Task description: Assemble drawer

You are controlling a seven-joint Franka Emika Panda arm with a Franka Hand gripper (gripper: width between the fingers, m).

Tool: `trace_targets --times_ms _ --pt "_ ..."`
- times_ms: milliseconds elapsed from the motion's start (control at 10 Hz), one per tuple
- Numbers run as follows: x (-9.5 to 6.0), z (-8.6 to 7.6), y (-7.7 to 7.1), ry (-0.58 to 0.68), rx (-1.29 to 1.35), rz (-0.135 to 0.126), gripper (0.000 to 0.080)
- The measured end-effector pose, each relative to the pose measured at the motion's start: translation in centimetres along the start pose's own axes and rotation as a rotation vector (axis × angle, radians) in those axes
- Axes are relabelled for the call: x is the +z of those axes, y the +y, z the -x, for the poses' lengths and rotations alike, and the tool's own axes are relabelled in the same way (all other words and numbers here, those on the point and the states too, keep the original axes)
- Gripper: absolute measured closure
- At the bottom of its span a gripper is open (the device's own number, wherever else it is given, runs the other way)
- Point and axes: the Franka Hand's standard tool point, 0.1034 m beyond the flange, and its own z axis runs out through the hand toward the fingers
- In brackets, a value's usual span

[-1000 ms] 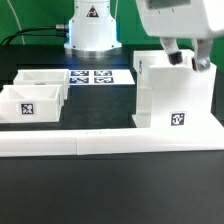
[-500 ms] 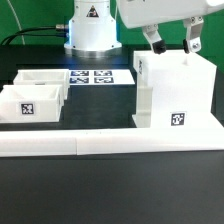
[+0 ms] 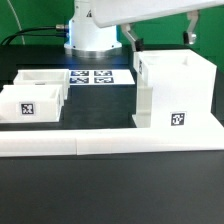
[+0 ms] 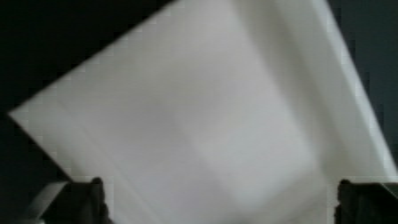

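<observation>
The tall white drawer case (image 3: 177,92) stands upright at the exterior view's right, open on top, with a marker tag on its front. My gripper (image 3: 161,35) hangs just above its open top, jaws wide apart and empty, one finger (image 3: 133,38) past the case's left wall. In the wrist view the gripper (image 4: 222,205) looks down on the case's white surface (image 4: 214,110), with dark fingertips (image 4: 80,200) far apart. Two small white drawer boxes (image 3: 30,100) sit side by side at the exterior view's left.
The marker board (image 3: 93,77) lies flat behind the parts, in front of the robot base (image 3: 92,30). A long white ledge (image 3: 100,143) runs along the front of the parts. Black cables lie at the back left.
My gripper has turned above the drawer case and shifted toward the exterior view's left, with its fingers still spread wide. The case has stayed in place.
</observation>
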Motion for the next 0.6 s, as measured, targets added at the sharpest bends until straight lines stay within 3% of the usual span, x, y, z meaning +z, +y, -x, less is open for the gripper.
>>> trace_targets --times_ms 300,500,600 --pt "-0.1 -0.1 0.4 -0.006 -0.173 0.021 0.0150" --pt "-1.2 -0.6 3.0 -0.011 -0.261 0.063 0.0150" --pt "-1.6 -0.5 4.6 -0.012 -0.278 0.073 0.0150"
